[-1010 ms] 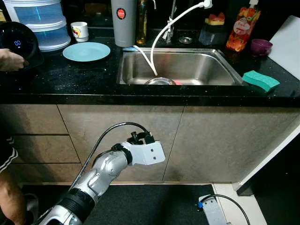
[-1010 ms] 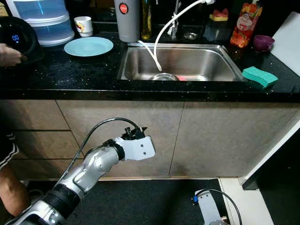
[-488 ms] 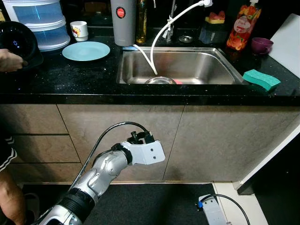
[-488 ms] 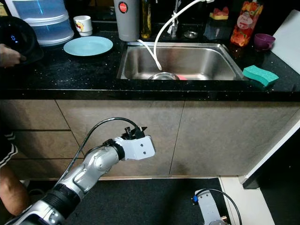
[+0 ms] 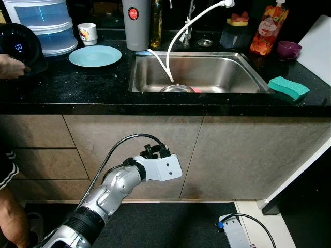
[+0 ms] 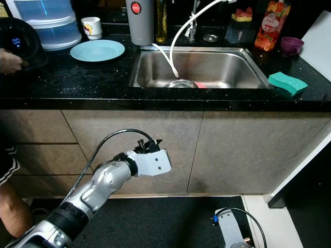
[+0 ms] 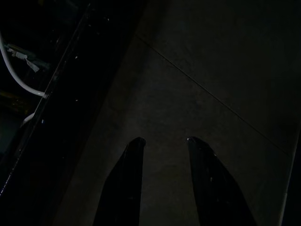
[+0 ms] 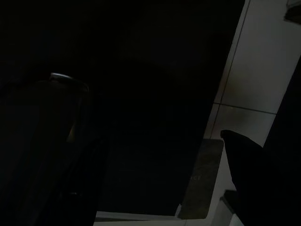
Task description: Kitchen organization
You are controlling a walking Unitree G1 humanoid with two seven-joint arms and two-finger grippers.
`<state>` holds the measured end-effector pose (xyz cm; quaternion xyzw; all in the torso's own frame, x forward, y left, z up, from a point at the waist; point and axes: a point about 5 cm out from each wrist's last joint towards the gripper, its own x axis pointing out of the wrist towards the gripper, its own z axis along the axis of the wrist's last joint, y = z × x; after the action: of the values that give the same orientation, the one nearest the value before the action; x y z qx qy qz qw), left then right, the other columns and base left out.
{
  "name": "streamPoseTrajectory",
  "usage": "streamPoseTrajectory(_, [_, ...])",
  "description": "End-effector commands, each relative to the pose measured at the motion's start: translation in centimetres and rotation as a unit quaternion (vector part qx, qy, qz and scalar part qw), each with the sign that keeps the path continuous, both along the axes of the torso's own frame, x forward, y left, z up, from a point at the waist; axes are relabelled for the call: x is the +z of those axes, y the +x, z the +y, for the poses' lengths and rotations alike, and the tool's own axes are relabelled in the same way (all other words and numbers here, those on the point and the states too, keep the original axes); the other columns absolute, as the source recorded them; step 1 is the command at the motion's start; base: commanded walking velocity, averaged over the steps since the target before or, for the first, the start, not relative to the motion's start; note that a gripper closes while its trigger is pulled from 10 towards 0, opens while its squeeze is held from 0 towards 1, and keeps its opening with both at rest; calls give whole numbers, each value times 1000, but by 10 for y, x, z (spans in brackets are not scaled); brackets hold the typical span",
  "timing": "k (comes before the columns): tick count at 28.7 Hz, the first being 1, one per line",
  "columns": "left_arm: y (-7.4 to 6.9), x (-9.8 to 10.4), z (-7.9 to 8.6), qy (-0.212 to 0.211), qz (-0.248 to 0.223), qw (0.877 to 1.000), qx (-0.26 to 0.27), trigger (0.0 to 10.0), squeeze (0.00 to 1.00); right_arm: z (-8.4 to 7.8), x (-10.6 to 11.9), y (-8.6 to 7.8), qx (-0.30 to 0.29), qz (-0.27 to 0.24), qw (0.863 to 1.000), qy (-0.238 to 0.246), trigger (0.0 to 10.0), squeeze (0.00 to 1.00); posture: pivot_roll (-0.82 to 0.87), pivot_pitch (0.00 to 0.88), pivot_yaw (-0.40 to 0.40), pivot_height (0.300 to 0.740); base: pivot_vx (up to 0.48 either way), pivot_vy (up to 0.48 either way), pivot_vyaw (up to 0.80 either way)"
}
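Left wrist view: left tool point(image 7: 164, 141) spread, empty, facing cabinet door point(image 7: 197, 94) below counter point(image 5: 77, 88); plate point(image 5: 95, 56) well above it.

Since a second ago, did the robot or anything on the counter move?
Nothing visibly changed. The left gripper stays open, low before the cabinet. The plate, sponge and the bowl in the sink lie as before, and the person's hand rests on the black appliance.
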<state>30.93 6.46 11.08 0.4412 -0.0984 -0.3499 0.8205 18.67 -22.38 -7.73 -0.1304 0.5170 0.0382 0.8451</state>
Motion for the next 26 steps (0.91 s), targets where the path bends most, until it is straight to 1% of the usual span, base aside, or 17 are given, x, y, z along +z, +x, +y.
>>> streamPoseTrajectory(1, [1, -1, 0, 3, 1, 1000, -1, 10000, 0, 0, 0, -1, -2, 2, 1000, -1, 10000, 0, 81, 48, -22, 740, 0, 0, 0])
streamPoseTrajectory(26, [0, -3, -1, 4, 2, 1000, -1, 10000, 0, -1, 0, -1, 7, 6, 1000, -5, 10000, 0, 83, 40, -29, 740, 0, 0, 0])
